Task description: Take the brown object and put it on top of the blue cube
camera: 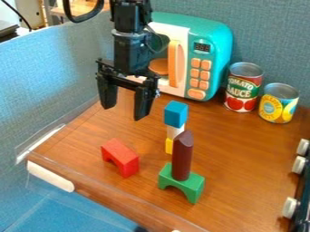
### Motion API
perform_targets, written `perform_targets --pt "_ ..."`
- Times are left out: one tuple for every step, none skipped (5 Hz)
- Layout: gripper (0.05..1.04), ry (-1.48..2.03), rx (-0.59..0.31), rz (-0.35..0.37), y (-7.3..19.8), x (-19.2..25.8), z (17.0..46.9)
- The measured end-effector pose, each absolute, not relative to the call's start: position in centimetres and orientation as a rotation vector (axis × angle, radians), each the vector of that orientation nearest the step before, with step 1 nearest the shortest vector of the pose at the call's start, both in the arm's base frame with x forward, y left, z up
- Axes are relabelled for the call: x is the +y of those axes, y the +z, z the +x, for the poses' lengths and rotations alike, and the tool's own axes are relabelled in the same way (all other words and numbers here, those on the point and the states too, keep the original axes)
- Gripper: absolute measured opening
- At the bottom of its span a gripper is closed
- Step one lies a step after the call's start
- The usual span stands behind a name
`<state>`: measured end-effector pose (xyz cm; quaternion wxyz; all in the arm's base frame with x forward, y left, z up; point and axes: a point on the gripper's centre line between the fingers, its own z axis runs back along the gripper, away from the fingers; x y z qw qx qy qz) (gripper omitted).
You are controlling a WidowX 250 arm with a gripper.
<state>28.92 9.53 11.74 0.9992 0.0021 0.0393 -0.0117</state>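
My gripper hangs open at the upper left, in front of the toy microwave, with nothing between its fingers. The brown object, a cylinder with a slanted top, stands upright on a green arch block. Just behind it, the blue cube tops a stack, with a white block under it and a yellow block lower down. The brown object partly hides this stack. Both stand to the right of and lower in the view than the gripper.
A red arch block lies left of the stacks. At the back stand a teal toy microwave and two cans, one red and one yellow. White knobs line the right edge. A clear panel borders the table's front left.
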Motion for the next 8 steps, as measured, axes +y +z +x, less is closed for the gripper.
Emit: perform_targets --pt "0.999 -0.022 0.112 -0.008 10.7 9.4 28.7" --pt "0.999 -0.018 0.086 -0.007 11.6 9.0 28.3" --pt "0.999 -0.029 0.019 -0.012 13.8 8.4 27.7" --pt "1.000 -0.003 -0.060 0.008 16.2 7.8 26.9" --pt "1.000 -0.095 -0.066 -0.068 15.8 5.0 27.1" --pt "1.000 -0.143 -0.062 -0.093 15.3 3.0 27.1" --pt "0.999 -0.136 -0.044 -0.095 14.6 2.2 26.8" --pt "1.000 -0.129 -0.044 -0.091 14.3 1.8 26.9"
